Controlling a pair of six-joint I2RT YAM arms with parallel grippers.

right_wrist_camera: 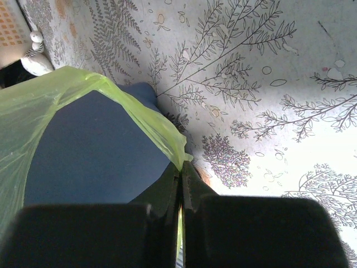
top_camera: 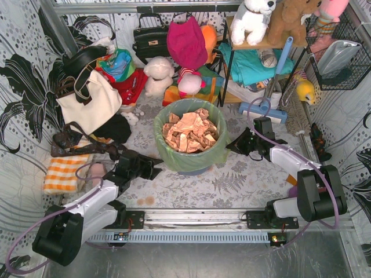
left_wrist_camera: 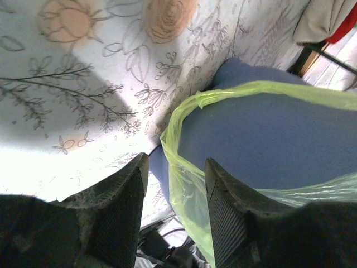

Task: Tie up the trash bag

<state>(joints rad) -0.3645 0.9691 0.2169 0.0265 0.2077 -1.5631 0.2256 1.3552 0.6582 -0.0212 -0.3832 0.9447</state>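
A light-green trash bag (top_camera: 174, 157) filled with tan paper scraps (top_camera: 188, 132) lines a round blue-grey bin (top_camera: 196, 171) at the middle of the flower-patterned desk (top_camera: 232, 180), with its hem folded down over the rim. The right pincer (right_wrist_camera: 181, 167) is pinched tight on that hem at the bin's right side, and the left pincer (left_wrist_camera: 175, 163), jaws partly apart, is just short of the hem on the left, probably so both sides can be lifted off the rim for tying. Bare desk lies in front of and beside the bin, while handbags (top_camera: 151, 37) and soft toys (top_camera: 157, 75) crowd close behind it.
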